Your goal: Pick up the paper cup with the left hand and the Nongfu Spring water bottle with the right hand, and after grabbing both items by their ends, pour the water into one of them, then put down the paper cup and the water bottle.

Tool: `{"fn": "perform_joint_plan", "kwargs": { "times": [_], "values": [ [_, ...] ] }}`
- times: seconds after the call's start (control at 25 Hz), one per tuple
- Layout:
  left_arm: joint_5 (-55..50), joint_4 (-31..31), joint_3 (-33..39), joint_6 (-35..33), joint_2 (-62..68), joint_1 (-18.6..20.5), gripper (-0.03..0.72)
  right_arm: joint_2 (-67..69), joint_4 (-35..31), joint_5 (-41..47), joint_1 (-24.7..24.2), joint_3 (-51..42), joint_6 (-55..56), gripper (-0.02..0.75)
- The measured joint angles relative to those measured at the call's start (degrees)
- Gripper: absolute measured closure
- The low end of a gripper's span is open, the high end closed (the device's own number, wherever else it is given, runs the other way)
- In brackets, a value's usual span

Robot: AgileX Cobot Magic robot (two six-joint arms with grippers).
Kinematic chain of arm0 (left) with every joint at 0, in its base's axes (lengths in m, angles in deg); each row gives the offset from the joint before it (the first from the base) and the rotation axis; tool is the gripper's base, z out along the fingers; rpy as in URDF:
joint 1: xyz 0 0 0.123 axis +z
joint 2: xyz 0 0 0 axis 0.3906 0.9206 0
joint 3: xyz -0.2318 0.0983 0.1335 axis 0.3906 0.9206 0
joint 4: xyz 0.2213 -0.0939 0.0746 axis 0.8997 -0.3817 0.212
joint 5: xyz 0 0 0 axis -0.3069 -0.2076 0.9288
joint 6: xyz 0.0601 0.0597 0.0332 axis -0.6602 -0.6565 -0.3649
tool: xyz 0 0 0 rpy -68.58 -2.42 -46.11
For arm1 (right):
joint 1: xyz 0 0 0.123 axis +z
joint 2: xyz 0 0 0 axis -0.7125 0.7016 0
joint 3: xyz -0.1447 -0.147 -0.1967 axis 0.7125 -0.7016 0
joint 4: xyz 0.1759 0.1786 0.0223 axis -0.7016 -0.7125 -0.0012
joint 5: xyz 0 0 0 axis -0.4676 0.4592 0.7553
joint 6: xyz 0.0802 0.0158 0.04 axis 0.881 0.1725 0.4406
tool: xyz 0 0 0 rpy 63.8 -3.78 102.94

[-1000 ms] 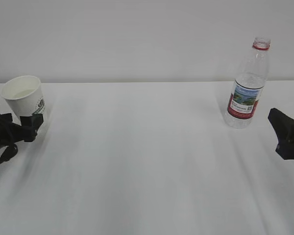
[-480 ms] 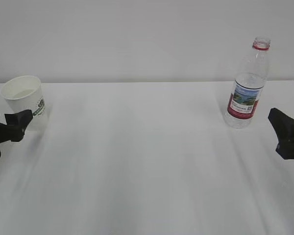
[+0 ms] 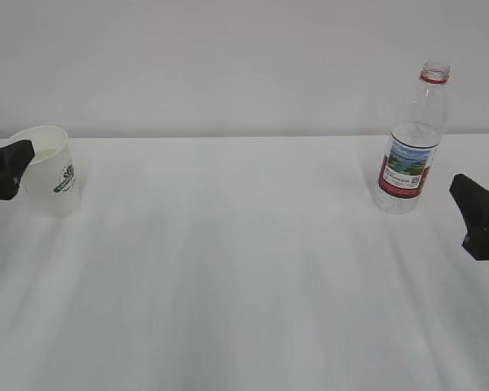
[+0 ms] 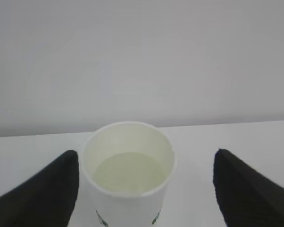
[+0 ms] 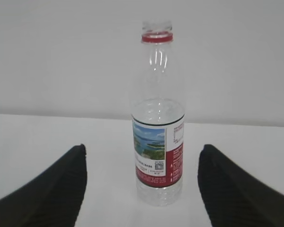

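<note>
Nearest to me the white tabletop [image 3: 244, 309] lies bare across its whole front and middle. Farther back, at the two edges, are the arms. The right hand [image 3: 478, 218] stays low at the right edge, just near of the Nongfu Spring water bottle [image 3: 411, 140] and a little to its right, in almost the same place as a second ago, with its jaws wide and holding nothing. The left hand [image 3: 6, 169] is what changed: a second ago its jaws were around the lower part of the paper cup [image 3: 49, 169], and now it has drawn back to the left edge and risen, so only a black tip shows against the cup's rim. Whether that tip touches the rim I cannot tell from here. Its jaws stand wide and the cup rests on the tabletop at the far left, upright, free. I judge that both things are now put down, so the task looks close to finished and only the retreat of the arms remains. The left wrist view shows what the room view does not: the cup [image 4: 128, 175] sits between the two black fingers [image 4: 42, 194] with clear space on the right side only, and a pale pool of water [image 4: 129, 174] lies inside it. The right wrist view shows the bottle [image 5: 158, 127] open, without cap, standing apart from the fingers [image 5: 239, 189], partly filled.
</note>
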Motion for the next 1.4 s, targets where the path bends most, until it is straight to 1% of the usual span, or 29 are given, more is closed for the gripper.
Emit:
{"fn": "perform_joint_plan", "kwargs": {
  "times": [0.24, 0.4, 0.84, 1.12, 1.4],
  "values": [
    [-1.0, 0.1, 0.1, 0.0, -5.8, 0.0, 0.048, -4.1, -2.1, 0.0, 0.0, 0.0, -0.2, 0.186],
    [-4.9, 0.2, 0.1, 0.0, -10.5, 0.0, 0.053, -6.7, -2.1, 1.1, 0.0, 1.1, -0.9, 0.186],
    [-12.2, 1.2, 0.4, 0.0, -23.2, 0.0, 0.074, -16.9, -2.1, 10.5, 0.0, 2.7, -1.8, 0.186],
    [-17.4, 2.7, 0.5, 0.0, -32.7, 0.0, 0.085, -25.5, -1.9, 20.5, 0.0, 4.9, -3.3, 0.186],
    [-24.7, 3.3, 0.5, 0.0, -43.6, 0.0, 0.095, -32.4, -1.9, 27.4, 0.0, 5.1, -3.9, 0.186]
  ]
}}
